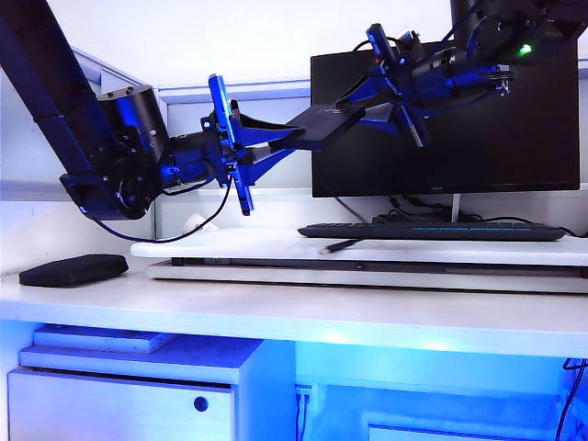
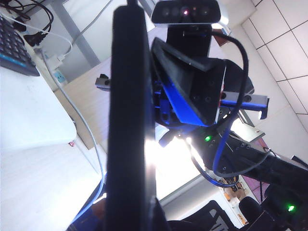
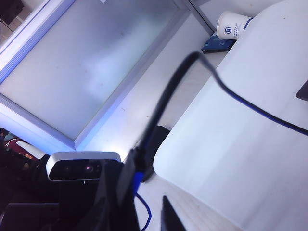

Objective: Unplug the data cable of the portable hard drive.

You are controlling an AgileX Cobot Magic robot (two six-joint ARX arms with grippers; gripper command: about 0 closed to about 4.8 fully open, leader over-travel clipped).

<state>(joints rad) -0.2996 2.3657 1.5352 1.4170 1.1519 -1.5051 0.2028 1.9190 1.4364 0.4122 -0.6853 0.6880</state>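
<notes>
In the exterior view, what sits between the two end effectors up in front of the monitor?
The portable hard drive, held level in mid-air between the left end effector and right end effector.

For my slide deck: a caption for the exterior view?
Left gripper holds the portable hard drive aloft before the monitor; right gripper at its far end.

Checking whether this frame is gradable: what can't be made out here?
Exterior view: the hard drive's socket, raised before the monitor, hidden by the right gripper; whether anything is plugged in, unclear.
Left wrist view: left gripper's fingers hidden behind the drive.
Right wrist view: right gripper's fingers cut off by the edge; grip unclear.
</notes>
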